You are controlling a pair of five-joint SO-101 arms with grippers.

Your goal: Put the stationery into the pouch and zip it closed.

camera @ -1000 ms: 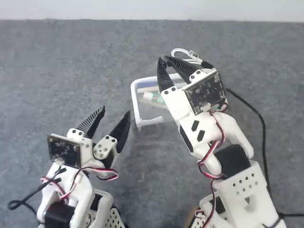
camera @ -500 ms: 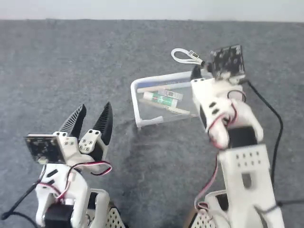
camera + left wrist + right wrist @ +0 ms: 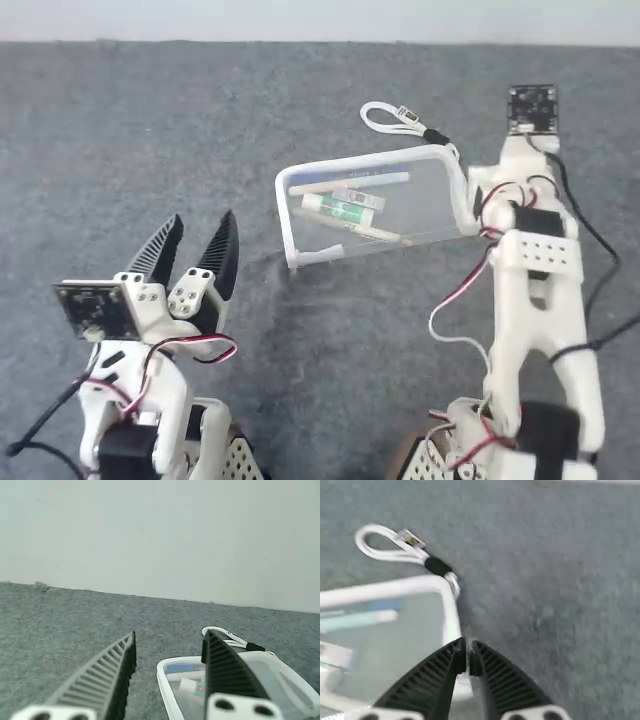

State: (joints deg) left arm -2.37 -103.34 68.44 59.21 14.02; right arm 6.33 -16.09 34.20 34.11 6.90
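The clear pouch (image 3: 425,195) with white trim lies mid-table, and several pens and sticks of stationery (image 3: 345,205) lie inside it. Its white strap loop (image 3: 388,118) trails off the far right corner. My right gripper (image 3: 472,205) is above the pouch's right end. In the right wrist view the right gripper (image 3: 467,655) is shut above the white rim of the pouch (image 3: 395,630), just below the strap (image 3: 385,545). My left gripper (image 3: 204,218) stands open, raised, short of the pouch's left end. From the left wrist, the pouch lies mostly behind and beyond the right finger.
Grey carpet-like cloth (image 3: 150,130) covers the table up to a pale wall (image 3: 150,530) at the back. A black cable (image 3: 590,235) runs along the right arm's outer side.
The right arm has swung right and stretched out, bringing its gripper down over the pouch's right end. The left arm shifted slightly left, then held still.
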